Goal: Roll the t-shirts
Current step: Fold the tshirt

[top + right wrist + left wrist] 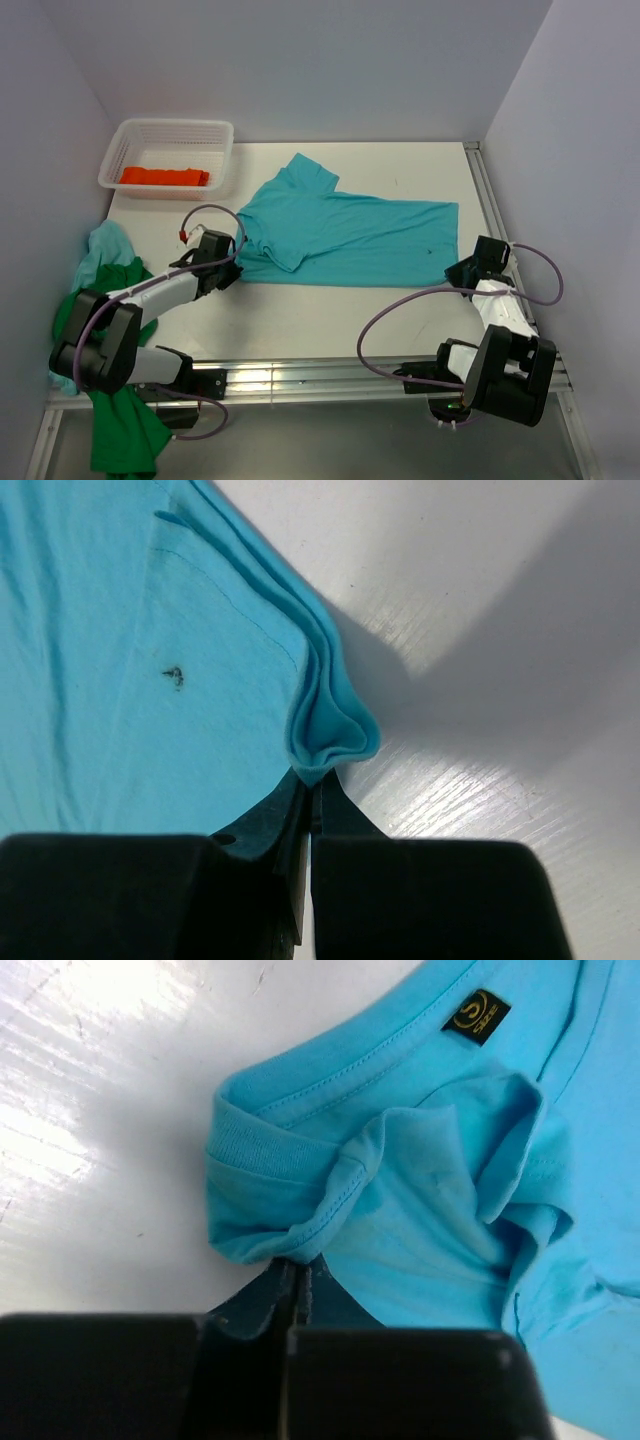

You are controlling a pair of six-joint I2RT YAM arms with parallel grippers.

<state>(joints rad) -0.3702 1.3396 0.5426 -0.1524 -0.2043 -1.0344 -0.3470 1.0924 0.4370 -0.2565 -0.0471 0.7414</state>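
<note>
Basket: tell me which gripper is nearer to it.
Left. The left gripper pinches the shirt at its collar end, a little nearer the arms than the basket. The right gripper pinches the hem corner, the shirt's whole length farther right.

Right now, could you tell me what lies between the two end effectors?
The spread turquoise cloth t-shirt, pinched by the left end effector and right end effector, fills that stretch in the top external view.
</note>
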